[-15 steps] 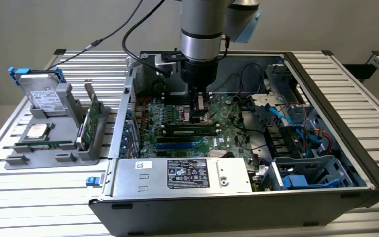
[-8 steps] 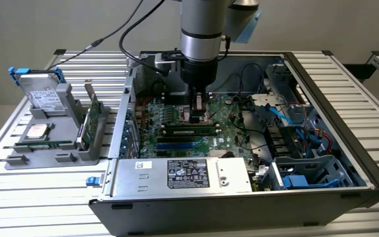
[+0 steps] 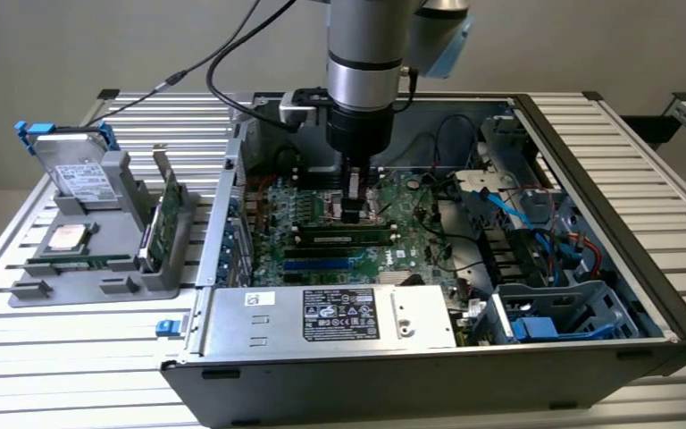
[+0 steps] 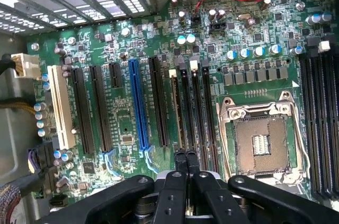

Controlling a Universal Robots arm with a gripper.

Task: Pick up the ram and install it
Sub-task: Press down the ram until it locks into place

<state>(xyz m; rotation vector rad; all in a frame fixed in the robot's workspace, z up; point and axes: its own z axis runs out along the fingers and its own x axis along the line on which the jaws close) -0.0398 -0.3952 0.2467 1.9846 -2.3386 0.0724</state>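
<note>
The ram (image 3: 343,237), a thin green stick with dark chips, stands upright in a memory slot of the motherboard (image 3: 414,214) inside the open computer case. My gripper (image 3: 354,214) hangs straight down over it, its fingertips just above the stick's top edge. In the wrist view the two black fingers (image 4: 179,160) are pressed together with nothing between them, and my gripper (image 4: 186,154) is shut. The ram (image 4: 174,107) shows there edge-on as a narrow strip in a slot beside the empty processor socket (image 4: 259,139). I cannot tell whether the fingertips touch it.
Case walls (image 3: 606,170) and a power supply (image 3: 343,317) surround the board. Cables and drive bays (image 3: 546,268) fill the exterior view's right. A grey holder (image 3: 153,277) on the exterior view's left carries a hard drive (image 3: 81,174), a silver chip (image 3: 67,236), a bracketed green card (image 3: 167,214) and another green stick (image 3: 79,263).
</note>
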